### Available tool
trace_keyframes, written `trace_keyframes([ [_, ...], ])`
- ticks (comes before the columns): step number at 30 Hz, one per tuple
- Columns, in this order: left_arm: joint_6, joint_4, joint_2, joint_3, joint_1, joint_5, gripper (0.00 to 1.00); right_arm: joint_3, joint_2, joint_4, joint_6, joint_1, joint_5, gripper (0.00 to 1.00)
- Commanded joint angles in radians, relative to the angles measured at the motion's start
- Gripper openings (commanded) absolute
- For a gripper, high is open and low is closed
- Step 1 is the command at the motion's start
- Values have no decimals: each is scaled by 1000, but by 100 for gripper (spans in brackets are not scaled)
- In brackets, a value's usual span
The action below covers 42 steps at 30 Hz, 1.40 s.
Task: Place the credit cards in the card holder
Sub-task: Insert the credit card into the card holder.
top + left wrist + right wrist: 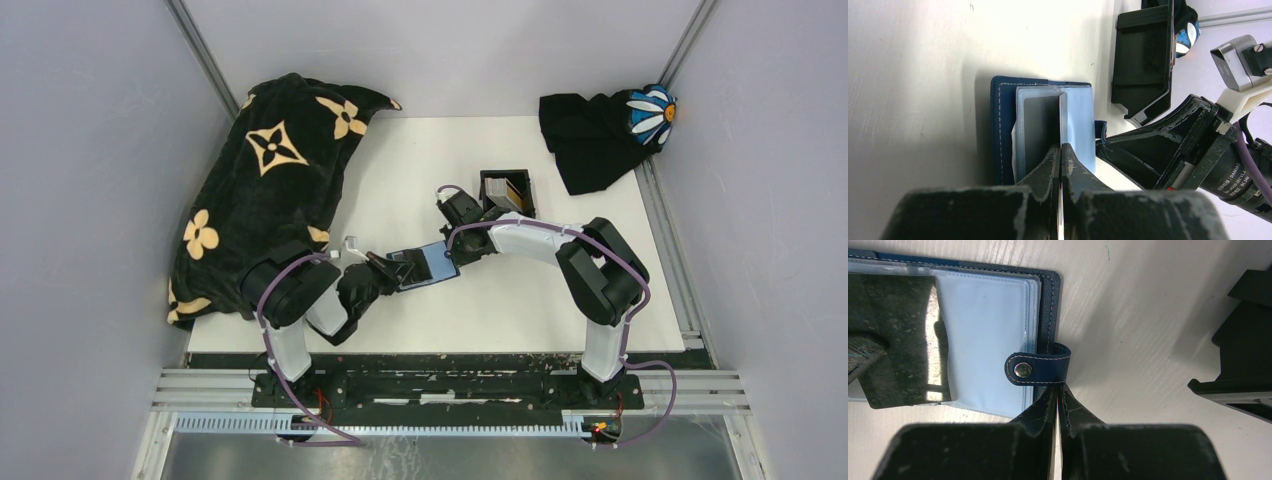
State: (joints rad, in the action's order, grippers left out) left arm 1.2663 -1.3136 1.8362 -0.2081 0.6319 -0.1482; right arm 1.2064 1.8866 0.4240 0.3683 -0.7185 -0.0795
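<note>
The insertion step was in hand. The left gripper (1061, 152) was clamped on a credit card (1063, 112) held edge-up, its far end at a clear sleeve of the open card holder (1002, 125), which lay on the table (520, 300) between the arms. The right gripper (1057, 392) was pinched shut on the snap tab (1040, 369) (steadying the holder, it seemed). The next move called for sliding the card fully home, then letting go.

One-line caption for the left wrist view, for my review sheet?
Left claw pinches a card edge-on at the open card holder, whose tab side the right claw grips.
</note>
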Motion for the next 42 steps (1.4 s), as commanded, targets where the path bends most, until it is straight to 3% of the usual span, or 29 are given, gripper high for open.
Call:
trace_keyframes([
  [1,-11,10,16,-20,6,-1,3,-3,-2,-8,-13,-8,10,8],
  [14,-1,153,-50,-10,44,-35,3,-1,6,-13,-9,-7,10,8],
  [30,-35,310,-19,-136,80,11,3,6,9,-11,-5,-15,30,7],
  [42,-143,717,-72,-301,124,5,36,7,2,-10,-5,-28,32,7],
])
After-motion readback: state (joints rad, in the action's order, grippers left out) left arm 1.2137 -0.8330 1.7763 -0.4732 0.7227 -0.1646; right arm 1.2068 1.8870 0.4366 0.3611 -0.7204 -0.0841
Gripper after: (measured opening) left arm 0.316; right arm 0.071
